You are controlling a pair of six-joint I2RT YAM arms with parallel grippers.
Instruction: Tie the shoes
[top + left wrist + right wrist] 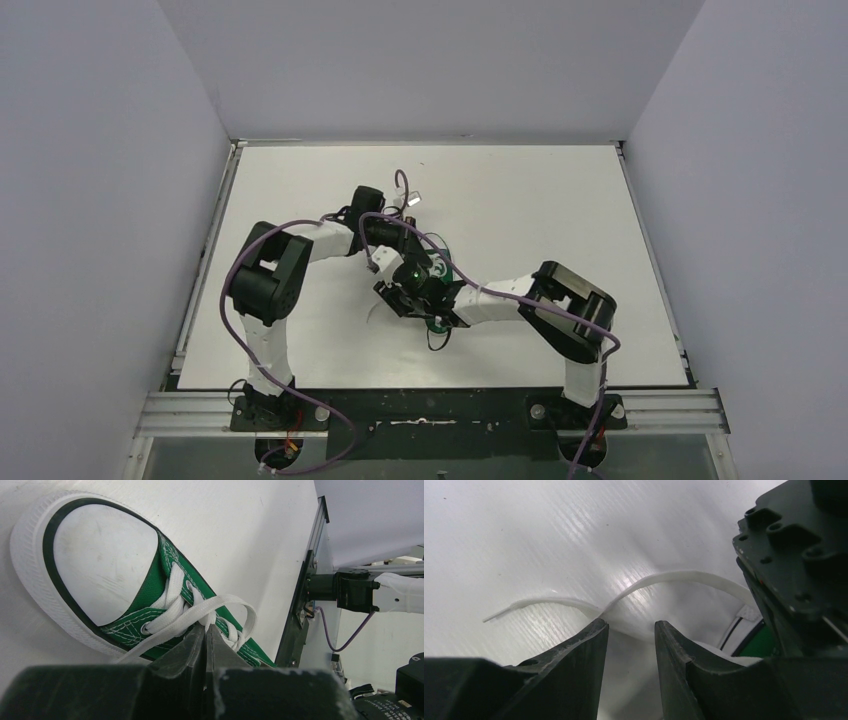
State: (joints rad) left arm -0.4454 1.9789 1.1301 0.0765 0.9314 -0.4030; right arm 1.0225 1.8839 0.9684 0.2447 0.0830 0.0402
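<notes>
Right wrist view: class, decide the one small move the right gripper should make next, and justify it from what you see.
Probably ease the right gripper forward and close it on the lace. Its jaws stand apart and empty, and the white strand lies on the table just ahead of it, while the left gripper is shut at the sneaker.

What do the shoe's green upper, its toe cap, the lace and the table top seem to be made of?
Upper: woven fabric, likely canvas, matte; the weave and white stitching show.
Toe cap: probably rubber, smooth white, slightly scuffed.
Lace: flat woven textile, matte white.
Table top: perhaps fluted plastic sheet; it has fine parallel ribs and a soft sheen.
</notes>
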